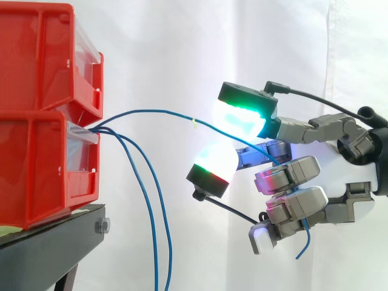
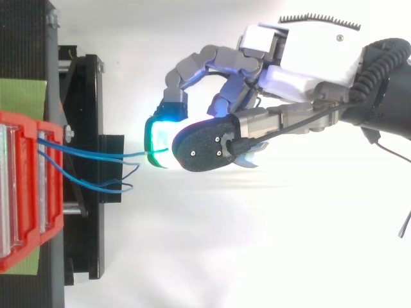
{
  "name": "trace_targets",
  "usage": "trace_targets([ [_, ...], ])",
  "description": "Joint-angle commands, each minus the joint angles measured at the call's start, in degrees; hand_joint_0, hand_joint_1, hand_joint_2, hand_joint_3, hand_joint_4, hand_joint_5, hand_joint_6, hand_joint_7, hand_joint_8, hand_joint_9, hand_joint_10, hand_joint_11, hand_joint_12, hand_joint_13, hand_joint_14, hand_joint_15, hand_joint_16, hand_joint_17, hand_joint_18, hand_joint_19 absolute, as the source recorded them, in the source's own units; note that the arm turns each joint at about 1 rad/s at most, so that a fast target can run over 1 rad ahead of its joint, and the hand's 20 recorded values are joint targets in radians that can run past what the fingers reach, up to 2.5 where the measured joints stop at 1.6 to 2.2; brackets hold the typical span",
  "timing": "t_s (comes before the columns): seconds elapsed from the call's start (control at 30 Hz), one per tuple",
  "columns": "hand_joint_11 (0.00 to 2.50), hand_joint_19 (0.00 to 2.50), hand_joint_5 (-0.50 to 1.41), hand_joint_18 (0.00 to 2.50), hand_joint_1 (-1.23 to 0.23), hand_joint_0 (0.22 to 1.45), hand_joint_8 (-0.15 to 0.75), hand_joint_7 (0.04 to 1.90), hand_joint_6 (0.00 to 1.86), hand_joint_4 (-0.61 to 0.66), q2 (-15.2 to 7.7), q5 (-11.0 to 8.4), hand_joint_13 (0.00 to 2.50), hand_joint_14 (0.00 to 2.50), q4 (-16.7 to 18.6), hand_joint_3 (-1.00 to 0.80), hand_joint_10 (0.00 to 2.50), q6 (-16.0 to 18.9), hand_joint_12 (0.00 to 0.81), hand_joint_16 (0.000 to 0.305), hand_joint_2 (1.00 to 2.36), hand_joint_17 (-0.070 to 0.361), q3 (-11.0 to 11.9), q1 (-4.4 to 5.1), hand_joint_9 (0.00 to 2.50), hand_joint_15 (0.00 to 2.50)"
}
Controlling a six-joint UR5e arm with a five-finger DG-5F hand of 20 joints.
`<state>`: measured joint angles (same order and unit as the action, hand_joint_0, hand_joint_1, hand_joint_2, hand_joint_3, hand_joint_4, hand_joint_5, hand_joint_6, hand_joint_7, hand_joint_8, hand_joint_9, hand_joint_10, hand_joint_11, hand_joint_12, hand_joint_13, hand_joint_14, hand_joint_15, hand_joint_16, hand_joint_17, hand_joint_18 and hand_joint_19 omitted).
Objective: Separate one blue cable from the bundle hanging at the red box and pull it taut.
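Currently, one thin blue cable (image 1: 173, 114) is held out from the stacked red plastic bins (image 1: 42, 121), which are set on a black metal stand (image 1: 54, 248) before a white fabric curtain (image 1: 170, 48). The cable is seen to leave the seam between the upper and lower bin on the side facing the grey-and-white robot hand (image 1: 291, 174). It rises in a shallow arc, then slopes down away from the bins into that hand. A small yellow mark (image 1: 194, 124) is carried on it roughly midway between the bins and the hand.

The hand is closed on this cable: the lower fingers are curled round it, and its loose end is seen dangling beneath them. Two other fingers are held out toward the bins, their thick pads (image 1: 242, 118) glowing green and cyan, one above the cable and one below it. Whether these pads touch the cable cannot be told. The span is bowed and not fully tight.

Two further blue cables (image 1: 148, 200) are seen hanging from the same seam, just beside the bins' front and well apart from the hand. From above, they are seen looping back near the stand.
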<state>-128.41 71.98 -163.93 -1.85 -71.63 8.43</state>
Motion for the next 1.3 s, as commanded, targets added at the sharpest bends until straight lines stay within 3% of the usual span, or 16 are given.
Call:
trace_targets([
  [0.0, 1.63, 0.75, -0.23, 0.83, -0.61, 0.59, 0.231, 0.93, 0.91, 0.07, 0.0, 0.0, 1.47, 0.01, 0.01, -0.5, 0.7, 0.0, 0.284, 0.053, 1.0, 0.119, 0.0, 0.0, 1.24, 1.54],
  [0.23, 1.62, 0.75, -0.23, 0.85, -0.68, 0.65, 0.232, 1.05, 0.94, -0.02, 0.0, -0.08, 1.48, 0.01, -0.07, -0.23, 0.78, 0.0, 0.283, 0.052, 1.02, 0.118, 0.0, 0.18, 1.26, 1.57],
  [0.43, 1.61, 0.77, -0.23, 0.85, -0.68, 0.66, 0.227, 1.06, 0.95, -0.06, 0.0, -0.79, 1.49, 0.01, -0.6, -0.19, 1.0, 1.06, 0.27, 0.052, 1.03, 0.117, 0.0, 0.44, 1.22, 1.58],
  [0.53, 1.56, 0.77, -0.23, 0.85, -0.67, 0.66, 0.238, 1.03, 0.95, -0.06, 0.0, -0.79, 1.53, 0.01, -1.13, -0.2, 1.24, 2.02, 0.268, 0.052, 1.03, 0.117, 0.0, 0.53, 1.18, 1.64],
  [0.6, 1.39, 0.78, -0.24, 0.86, -0.67, 0.66, 0.237, 1.02, 0.95, -0.06, 0.0, -0.79, 1.55, 0.05, -1.48, -0.21, 1.8, 2.46, 0.271, 0.052, 1.03, 0.117, 0.0, 0.62, 1.11, 1.67],
  [0.63, 1.32, 0.79, -0.24, 0.86, -0.67, 0.66, 0.245, 1.02, 0.95, -0.07, 0.0, -0.79, 1.53, 0.26, -1.83, -0.21, 2.01, 2.73, 0.267, 0.052, 1.03, 0.116, 0.0, 0.62, 1.1, 1.61],
  [0.8, 1.3, 0.82, -0.23, 0.88, -0.67, 0.66, 0.254, 1.08, 0.95, -0.1, 0.0, -0.79, 1.5, 0.54, -2.27, -0.14, 2.33, 3.52, 0.276, 0.051, 1.03, 0.115, 0.0, 0.8, 1.07, 1.51],
  [0.9, 1.29, 0.83, -0.23, 0.89, -0.68, 0.66, 0.26, 1.05, 0.95, -0.06, 0.0, -0.79, 1.48, 0.68, -2.27, -0.12, 2.4, 3.6, 0.276, 0.052, 1.03, 0.117, 0.0, 0.8, 1.07, 1.47],
  [1.03, 1.35, 0.85, -0.24, 0.9, -0.68, 0.65, 0.255, 1.03, 0.94, -0.01, 0.0, -0.79, 1.47, 0.77, -2.36, -0.16, 2.19, 3.78, 0.279, 0.052, 1.02, 0.116, 0.0, 0.8, 1.08, 1.41],
  [1.2, 1.45, 0.91, -0.24, 0.94, -0.67, 0.65, 0.246, 1.03, 0.93, 0.0, 0.0, -0.79, 1.45, 0.97, -2.36, -0.19, 2.17, 3.96, 0.277, 0.052, 1.02, 0.116, 0.0, 0.8, 1.07, 1.35],
  [1.27, 1.47, 0.97, -0.24, 0.96, -0.65, 0.65, 0.243, 1.03, 0.94, 0.0, 0.0, -0.79, 1.41, 1.26, -2.27, -0.21, 2.28, 4.13, 0.277, 0.051, 1.02, 0.114, 0.0, 0.88, 1.03, 1.25],
])
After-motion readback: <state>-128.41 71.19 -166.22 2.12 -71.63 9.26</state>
